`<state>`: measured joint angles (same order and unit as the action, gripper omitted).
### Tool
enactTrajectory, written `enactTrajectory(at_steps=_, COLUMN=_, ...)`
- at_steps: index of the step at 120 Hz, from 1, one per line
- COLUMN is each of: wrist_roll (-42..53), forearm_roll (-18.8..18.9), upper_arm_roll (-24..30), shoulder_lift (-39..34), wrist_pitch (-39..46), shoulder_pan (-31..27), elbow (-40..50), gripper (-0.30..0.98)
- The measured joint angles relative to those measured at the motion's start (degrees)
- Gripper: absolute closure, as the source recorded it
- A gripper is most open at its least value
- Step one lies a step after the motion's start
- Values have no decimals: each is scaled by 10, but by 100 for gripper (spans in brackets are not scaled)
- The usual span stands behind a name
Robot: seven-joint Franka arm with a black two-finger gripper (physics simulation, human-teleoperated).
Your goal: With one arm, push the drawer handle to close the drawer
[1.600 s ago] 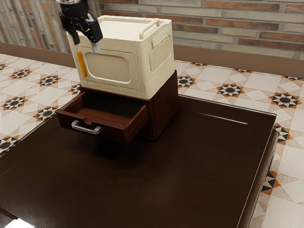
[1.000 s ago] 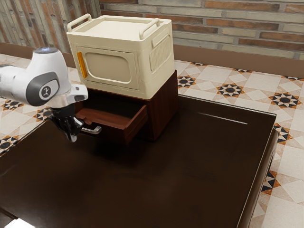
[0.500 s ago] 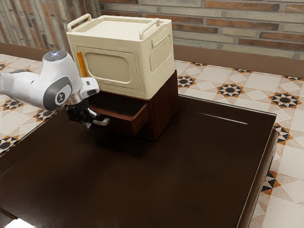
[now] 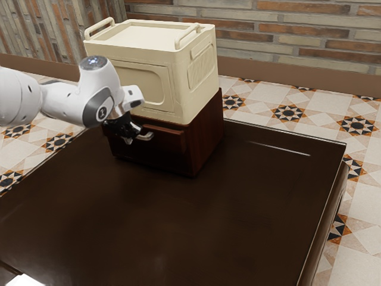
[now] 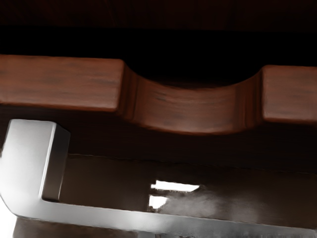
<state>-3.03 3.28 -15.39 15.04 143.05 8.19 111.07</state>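
Gripper (image 4: 128, 140) – my only hand – is positioned at the metal handle (image 4: 145, 137), outside the drawer front (image 4: 166, 140); whether it is released or clenched, I cannot tell. Drawer front stands slightly proud of the wooden cabinet (image 4: 205, 134) – a dark gap shows behind its notched upper edge. Cream box (image 4: 189, 107) rests upright on the cabinet; the cabinet stands on the dark, glossy table (image 4: 238, 208). Beyond: patterned floor (image 4: 286, 98), brick wall (image 4: 286, 30).
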Motion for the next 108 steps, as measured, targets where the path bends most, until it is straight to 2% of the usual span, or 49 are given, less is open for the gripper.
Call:
enactTrajectory(at_steps=26, wrist_roll=9, forearm_roll=-8, upper_arm_roll=5, shoulder_lift=32, wrist_pitch=1, shoulder_pan=0, elbow=-46, gripper=79)
enactTrajectory(at_steps=46, wrist_roll=20, forearm_roll=-33, upper_arm_roll=8, shoulder_lift=28, wrist_pitch=-1, shoulder_pan=1, elbow=-43, gripper=79)
enactTrajectory(at_steps=56, wrist_roll=18, forearm_roll=-50, upper_arm_roll=9, shoulder_lift=-34, wrist_pitch=-44, shoulder_pan=6, elbow=-6, gripper=79)
enactTrajectory(at_steps=70, wrist_roll=-5, forearm_roll=-56, upper_arm_roll=19, shoulder_lift=-163, wrist_pitch=-202, shoulder_pan=20, elbow=-10, gripper=78)
enactTrajectory(at_steps=78, wrist_roll=-17, forearm_roll=-50, upper_arm_roll=42, shoulder_lift=-207, wrist_pitch=-296, shoulder_pan=17, elbow=-56, gripper=69)
enactTrajectory(at_steps=88, wrist_roll=-31, forearm_roll=-40, upper_arm_roll=58, shoulder_lift=-234, wrist_pitch=-387, shoulder_pan=30, elbow=-96, gripper=50)
enactTrajectory(at_steps=97, wrist_roll=-41, forearm_roll=-31, upper_arm_roll=64, shoulder_lift=-242, wrist_pitch=-442, shoulder_pan=32, elbow=-111, gripper=35)
enactTrajectory(at_steps=108, wrist_roll=-50, forearm_roll=-23, upper_arm_roll=65, shoulder_lift=-245, wrist_pitch=-487, shoulder_pan=31, elbow=-119, gripper=23)
